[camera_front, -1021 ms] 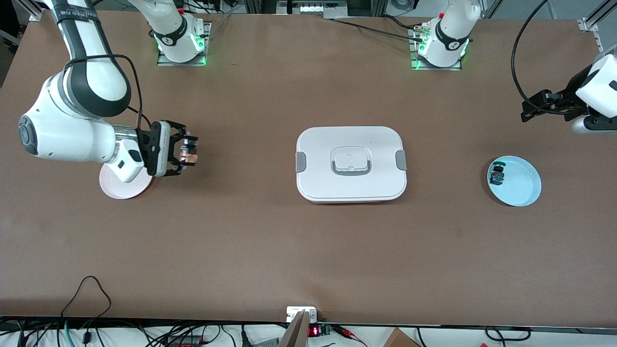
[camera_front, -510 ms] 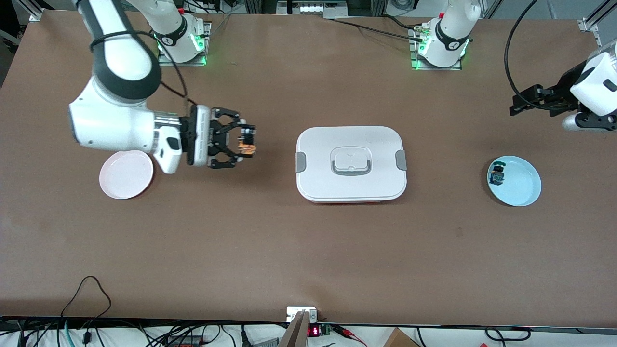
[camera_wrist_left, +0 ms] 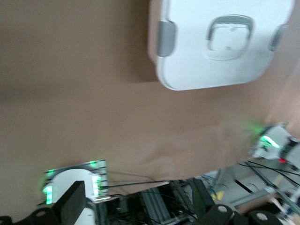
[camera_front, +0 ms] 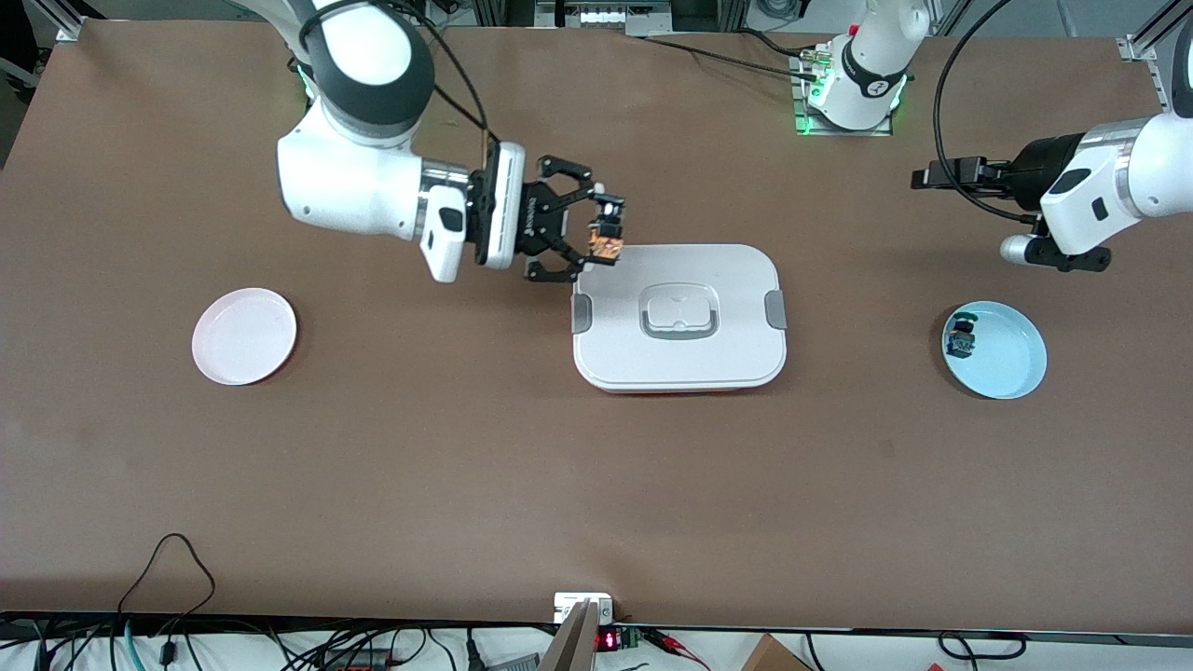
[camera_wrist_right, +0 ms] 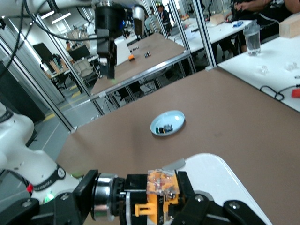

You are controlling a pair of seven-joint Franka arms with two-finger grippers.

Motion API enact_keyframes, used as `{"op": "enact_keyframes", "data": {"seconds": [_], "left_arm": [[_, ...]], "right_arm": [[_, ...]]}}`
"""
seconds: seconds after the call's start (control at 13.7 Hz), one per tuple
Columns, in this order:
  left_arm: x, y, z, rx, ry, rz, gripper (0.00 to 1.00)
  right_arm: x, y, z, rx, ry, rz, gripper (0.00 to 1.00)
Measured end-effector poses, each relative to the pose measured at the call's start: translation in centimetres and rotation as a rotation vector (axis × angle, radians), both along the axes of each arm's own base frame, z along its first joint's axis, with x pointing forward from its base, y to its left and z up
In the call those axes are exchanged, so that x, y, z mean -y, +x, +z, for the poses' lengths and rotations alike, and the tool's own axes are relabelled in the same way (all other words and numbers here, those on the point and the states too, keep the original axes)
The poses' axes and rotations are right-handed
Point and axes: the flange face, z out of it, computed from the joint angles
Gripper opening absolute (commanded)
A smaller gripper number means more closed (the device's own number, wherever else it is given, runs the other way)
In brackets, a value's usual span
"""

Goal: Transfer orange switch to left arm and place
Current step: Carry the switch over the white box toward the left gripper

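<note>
Front view shows a brown table (camera_front: 447, 447) bearing the box (camera_front: 680, 317).

The box (camera_front: 678, 317) lies mid-table (camera_front: 466, 466). One plate (camera_front: 244, 335) lies toward the right arm's end; another plate (camera_front: 1002, 359), holding a small component (camera_front: 960, 337), toward the left arm's end.

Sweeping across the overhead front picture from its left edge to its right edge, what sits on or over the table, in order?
Pink plate → right claw shut on the orange switch → white box → left claw, open, moving in toward the middle → blue plate with a small dark component.
</note>
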Motion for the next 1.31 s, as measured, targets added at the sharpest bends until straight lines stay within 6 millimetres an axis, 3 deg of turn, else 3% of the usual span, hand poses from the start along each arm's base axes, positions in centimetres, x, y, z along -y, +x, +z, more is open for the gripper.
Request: {"op": "enact_keyframes", "data": {"seconds": [0.22, 0.51, 0.66, 0.88, 1.02, 1.31], "left_arm": [[1.1, 1.9, -0.1, -0.001, -0.306, 0.090, 1.00], [3.0, 5.2, -2.4, 0.055, -0.520, 0.163, 1.00], [5.8, 6.1, -3.5, 0.054, -0.677, 0.207, 1.00], [9.9, 5.7, -7.2, 0.071, -0.860, 0.250, 1.00], [11.2, 5.3, -9.8, 0.070, -0.947, 0.327, 1.00], [12.9, 4.9, -11.1, 0.060, -1.007, 0.420, 1.00]], "right_arm": [[-2.9, -1.1, 1.1, -0.004, 0.063, -0.049, 0.02], [-5.7, -0.8, -0.1, 0.023, 0.140, -0.081, 0.03], [-6.6, -0.6, -0.7, 0.029, 0.207, -0.101, 0.03], [-8.2, -1.6, -1.5, 0.052, 0.281, -0.115, 0.03], [-8.8, -2.0, -2.0, 0.064, 0.302, -0.121, 0.03], [-8.9, -2.0, -2.0, 0.070, 0.308, -0.120, 0.03]]}}
